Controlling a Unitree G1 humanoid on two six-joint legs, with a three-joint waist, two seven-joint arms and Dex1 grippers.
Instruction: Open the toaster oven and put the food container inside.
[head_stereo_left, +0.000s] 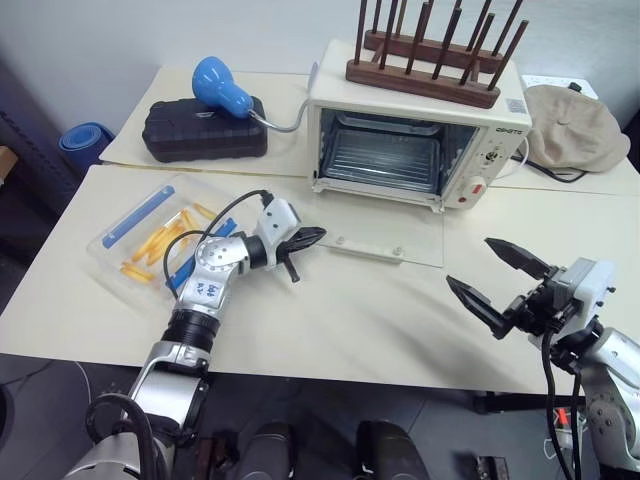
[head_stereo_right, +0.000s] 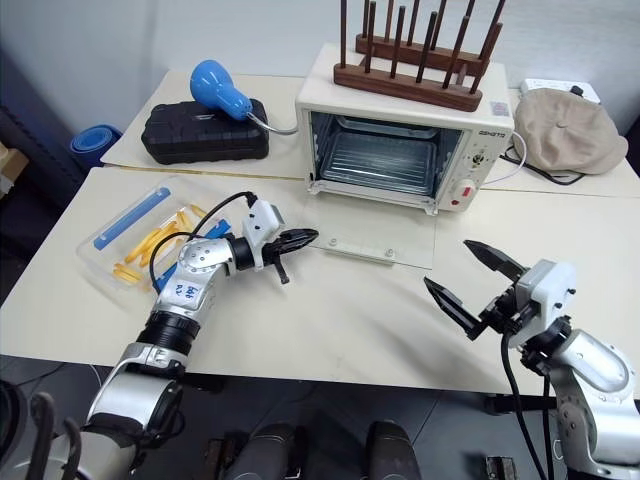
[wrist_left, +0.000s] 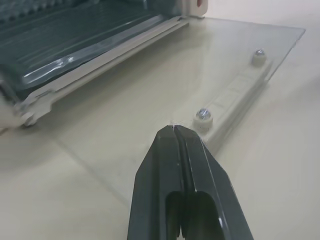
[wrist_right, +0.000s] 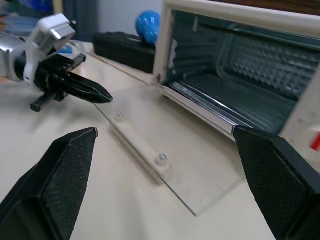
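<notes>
Nearest the camera, the right pincer hovers above the tabletop with its two black fingers spread wide, grasping nothing. Ahead of it and to its left lies the glass door of the toaster oven, dropped flat on the tabletop so the rack inside shows. The left pincer has its fingers pressed together, empty, with the tip just at the near corner of the door, close to the white bar handle. Behind this pincer, beside its arm, the food container rests on the tabletop with yellow-orange sticks inside and blue clips at its sides, well apart from the oven. A wooden rack of pegs stands on the oven's top. Beyond the container sits a black ribbed case with a blue bulb-shaped thing on it.
</notes>
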